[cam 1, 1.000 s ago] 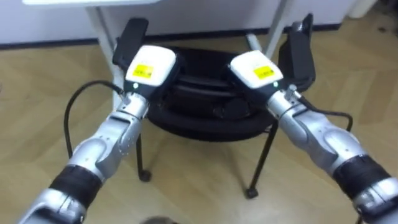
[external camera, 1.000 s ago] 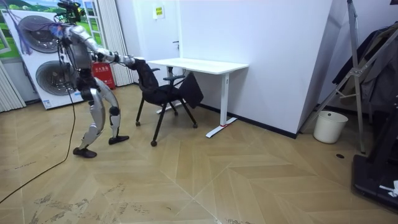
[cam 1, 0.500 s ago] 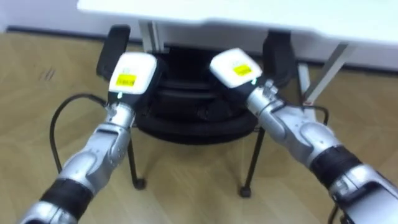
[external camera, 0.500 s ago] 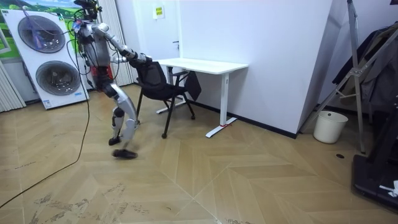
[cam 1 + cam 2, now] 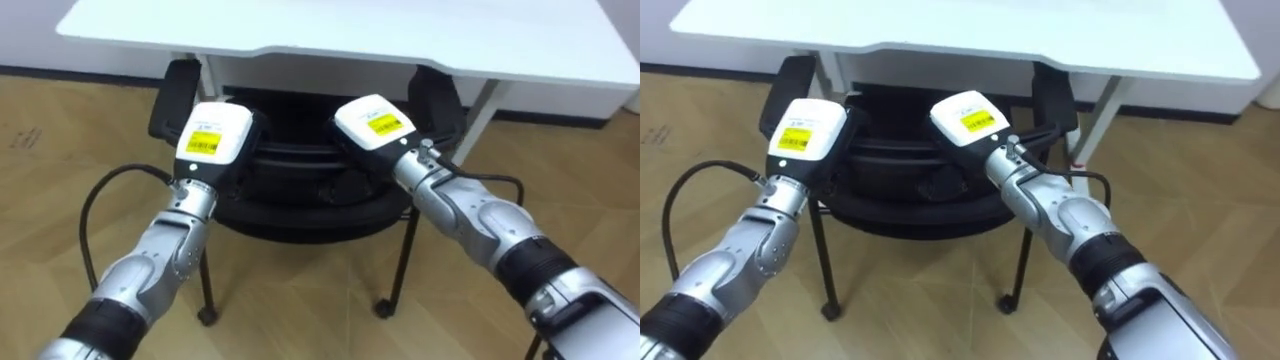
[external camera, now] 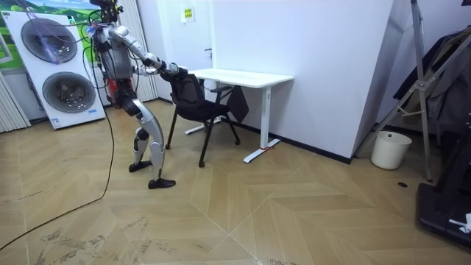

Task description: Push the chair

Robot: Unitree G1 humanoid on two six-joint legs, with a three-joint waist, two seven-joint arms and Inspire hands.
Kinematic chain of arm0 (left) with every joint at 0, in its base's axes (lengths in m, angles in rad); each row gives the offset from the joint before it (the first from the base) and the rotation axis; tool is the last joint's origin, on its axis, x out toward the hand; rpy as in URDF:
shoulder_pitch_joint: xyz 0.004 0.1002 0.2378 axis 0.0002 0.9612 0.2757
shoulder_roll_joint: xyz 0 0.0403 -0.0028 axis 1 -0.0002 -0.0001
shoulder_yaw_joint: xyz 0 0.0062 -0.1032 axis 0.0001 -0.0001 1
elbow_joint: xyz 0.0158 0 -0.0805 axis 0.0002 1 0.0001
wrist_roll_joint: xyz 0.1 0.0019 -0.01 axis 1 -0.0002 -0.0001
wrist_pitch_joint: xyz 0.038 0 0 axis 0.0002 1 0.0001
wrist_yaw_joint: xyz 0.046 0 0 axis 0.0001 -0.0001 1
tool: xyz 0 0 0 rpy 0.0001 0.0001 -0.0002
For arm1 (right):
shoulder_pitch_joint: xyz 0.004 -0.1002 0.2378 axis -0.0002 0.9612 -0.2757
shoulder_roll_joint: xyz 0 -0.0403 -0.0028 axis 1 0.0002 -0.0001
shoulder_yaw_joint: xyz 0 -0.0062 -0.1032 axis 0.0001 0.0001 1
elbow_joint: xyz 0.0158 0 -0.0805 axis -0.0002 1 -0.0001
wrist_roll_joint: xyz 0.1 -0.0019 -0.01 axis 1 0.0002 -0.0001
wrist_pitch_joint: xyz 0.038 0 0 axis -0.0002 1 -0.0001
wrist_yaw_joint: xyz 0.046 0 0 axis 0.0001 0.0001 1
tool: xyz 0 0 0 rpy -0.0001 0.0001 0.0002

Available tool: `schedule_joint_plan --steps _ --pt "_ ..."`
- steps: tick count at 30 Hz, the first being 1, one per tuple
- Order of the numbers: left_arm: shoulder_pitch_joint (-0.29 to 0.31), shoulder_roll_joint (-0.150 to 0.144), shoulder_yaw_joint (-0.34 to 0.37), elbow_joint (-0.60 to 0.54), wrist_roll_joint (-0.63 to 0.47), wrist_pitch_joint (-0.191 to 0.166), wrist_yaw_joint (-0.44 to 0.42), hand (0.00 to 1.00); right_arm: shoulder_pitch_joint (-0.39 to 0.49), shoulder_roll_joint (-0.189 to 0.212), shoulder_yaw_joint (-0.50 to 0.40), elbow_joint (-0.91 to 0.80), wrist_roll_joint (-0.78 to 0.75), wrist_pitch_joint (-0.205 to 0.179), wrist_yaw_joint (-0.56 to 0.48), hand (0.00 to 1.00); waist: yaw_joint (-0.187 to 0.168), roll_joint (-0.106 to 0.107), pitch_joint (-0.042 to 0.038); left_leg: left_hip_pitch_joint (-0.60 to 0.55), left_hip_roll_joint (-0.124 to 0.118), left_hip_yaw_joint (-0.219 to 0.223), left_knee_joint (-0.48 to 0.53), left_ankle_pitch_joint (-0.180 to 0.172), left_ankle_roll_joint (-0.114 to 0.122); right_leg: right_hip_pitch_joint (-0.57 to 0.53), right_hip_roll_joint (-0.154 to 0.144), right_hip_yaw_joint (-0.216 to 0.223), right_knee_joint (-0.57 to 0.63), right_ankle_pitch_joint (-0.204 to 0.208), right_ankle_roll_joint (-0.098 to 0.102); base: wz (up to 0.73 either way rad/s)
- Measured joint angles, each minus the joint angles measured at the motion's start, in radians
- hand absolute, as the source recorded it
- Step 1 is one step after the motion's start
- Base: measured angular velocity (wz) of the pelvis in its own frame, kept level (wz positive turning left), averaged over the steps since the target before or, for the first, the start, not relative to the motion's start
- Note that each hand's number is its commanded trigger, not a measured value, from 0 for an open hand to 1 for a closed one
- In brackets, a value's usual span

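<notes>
White desk (image 6: 237, 76), stacked washers (image 6: 53, 70), parquet floor (image 6: 257, 213).

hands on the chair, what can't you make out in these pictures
- Eye views: how the left hand and right hand meet the chair. Their own white backs cover the contact.
- Eye views: the chair's far side, hidden under the desk.
- Room view: both hands are too small to read.

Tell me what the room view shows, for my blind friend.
A humanoid robot stands with both hands at the back of a black four-legged chair, which sits at the end of a white rectangular desk. Two stacked white washing machines stand behind the robot.
</notes>
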Motion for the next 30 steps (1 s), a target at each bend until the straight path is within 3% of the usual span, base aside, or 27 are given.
schedule_joint_plan --steps 2,6,9,12,13,15,17,21,22,23,24,25,26,27,28,29,30 --pt "0.0 0.007 0.004 -0.007 0.014 -0.003 -0.002 1.0 0.015 0.005 -0.011 -0.007 -0.001 0.0 -0.002 1.0 -0.012 -0.004 -0.0004 0.011 0.018 0.024 -0.002 -0.003 0.0 0.004 0.015 0.0 -0.021 0.017 -0.008 -0.23" --pt "0.0 0.017 0.009 -0.008 0.015 -0.016 -0.005 1.0 0.023 0.006 -0.011 -0.022 -0.001 0.001 0.001 1.0 -0.054 0.001 0.0003 0.022 0.039 0.027 -0.003 -0.005 -0.008 0.015 0.037 -0.001 -0.027 0.014 -0.015 -0.08" --pt "0.002 0.016 0.006 -0.009 0.015 -0.016 -0.008 1.0 0.028 0.006 -0.014 -0.025 0.0 0.003 0.008 1.0 -0.072 0.008 0.0005 0.047 0.063 0.046 -0.018 -0.006 -0.024 0.018 0.055 -0.002 -0.023 -0.008 -0.021 -0.18" --pt "0.005 0.014 0.009 -0.014 0.013 -0.018 -0.013 1.0 0.039 0.005 -0.029 -0.043 -0.007 0.003 0.021 1.0 -0.083 0.022 -0.0032 0.068 0.098 0.051 -0.011 0.004 -0.046 0.02 0.093 -0.001 -0.011 -0.03 -0.045 -0.18" --pt "0.005 0.012 0.014 -0.018 0.012 -0.019 -0.024 1.0 0.049 0.006 -0.042 -0.056 -0.018 0.004 0.021 1.0 -0.084 0.025 -0.0026 0.062 0.111 0.051 0.023 0.005 -0.044 0.015 0.102 0.003 0.011 -0.045 -0.059 -0.27" --pt "0.012 0.006 0.011 -0.015 -0.002 -0.019 -0.039 1.0 0.055 0.007 -0.044 -0.053 -0.023 0.004 0.03 1.0 -0.083 0.037 -0.0037 0.044 0.138 0.038 0.132 0.016 -0.025 0.017 0.128 0.039 0.049 -0.077 -0.065 -0.38" --pt "0.029 -0.006 0.011 -0.019 -0.003 -0.018 -0.043 1.0 0.063 0.002 -0.047 -0.055 -0.036 0.002 0.044 1.0 -0.084 0.049 -0.0051 0.015 0.137 -0.027 0.249 0.057 0.034 0.024 0.143 0.069 0.088 -0.106 -0.081 -0.41" --pt "0.045 -0.018 0.009 -0.009 -0.02 -0.02 -0.054 1.0 0.082 -0.007 -0.046 -0.076 -0.044 -0.001 0.063 1.0 -0.081 0.057 -0.0048 -0.004 0.124 -0.07 0.283 0.138 0.045 0.054 0.143 0.078 0.096 -0.129 -0.095 0.06" --pt "0.057 -0.017 0.014 -0.015 -0.034 -0.021 -0.053 1.0 0.085 -0.007 -0.046 -0.084 -0.051 -0.004 0.062 1.0 -0.083 0.057 -0.0038 -0.025 0.119 -0.076 0.285 0.161 0.046 0.052 0.14 0.081 0.093 -0.129 -0.101 0.4" --pt "0.061 -0.023 0.015 -0.011 -0.036 -0.023 -0.053 1.0 0.091 -0.013 -0.047 -0.093 -0.059 -0.007 0.064 1.0 -0.102 0.041 0.0043 -0.048 0.078 -0.104 0.268 0.142 0.043 0.054 0.122 0.102 0.093 -0.13 -0.102 0.64" --pt "0.058 -0.027 0.016 -0.002 -0.036 -0.022 -0.054 1.0 0.092 -0.014 -0.047 -0.093 -0.059 -0.006 0.067 1.0 -0.123 0.037 0.0033 -0.063 0.04 -0.115 0.247 0.113 0.046 0.055 0.114 0.111 0.091 -0.132 -0.099 0.9" --pt "0.048 -0.05 0.016 0.015 -0.033 -0.022 -0.054 1.0 0.094 -0.031 -0.048 -0.096 -0.058 -0.008 0.07 1.0 -0.147 0.033 0.0045 -0.08 -0.031 -0.105 0.184 0.077 0.058 0.053 0.09 0.113 0.082 -0.129 -0.086 0.55" --pt "0.041 -0.069 0.016 0.023 -0.028 -0.021 -0.053 1.0 0.094 -0.044 -0.049 -0.1 -0.061 -0.011 0.068 1.0 -0.145 0.033 0.0043 -0.089 -0.086 -0.068 0.091 0.069 0.062 0.048 0.085 0.123 0.061 -0.124 -0.077 0.27" --pt "0.036 -0.07 0.016 0.024 -0.022 -0.023 -0.053 1.0 0.094 -0.05 -0.051 -0.101 -0.061 -0.012 0.065 1.0 -0.146 0.032 0.0048 -0.097 -0.108 -0.058 0.042 0.071 0.063 0.047 0.085 0.127 0.052 -0.121 -0.068 -0.17" --pt "0.03 -0.076 0.015 0.023 -0.008 -0.025 -0.052 1.0 0.094 -0.058 -0.056 -0.098 -0.06 -0.02 0.059 1.0 -0.139 0.027 0.0032 -0.111 -0.135 -0.059 -0.012 0.098 0.102 0.037 0.089 0.14 0.046 -0.113 -0.056 -0.19" --pt "0.027 -0.073 0.014 0.022 -0.001 -0.027 -0.046 1.0 0.094 -0.057 -0.058 -0.094 -0.061 -0.02 0.048 1.0 -0.138 0.029 -0.0049 -0.107 -0.134 -0.035 -0.022 0.099 0.108 0.03 0.094 0.142 0.034 -0.095 -0.037 -0.15" --pt "0.021 -0.073 0.012 0.023 -0.001 -0.027 -0.045 1.0 0.094 -0.058 -0.062 -0.094 -0.061 -0.022 0.043 1.0 -0.138 0.03 -0.0041 -0.108 -0.131 -0.026 -0.024 0.101 0.112 0.026 0.094 0.132 0.023 -0.087 -0.034 -0.1"
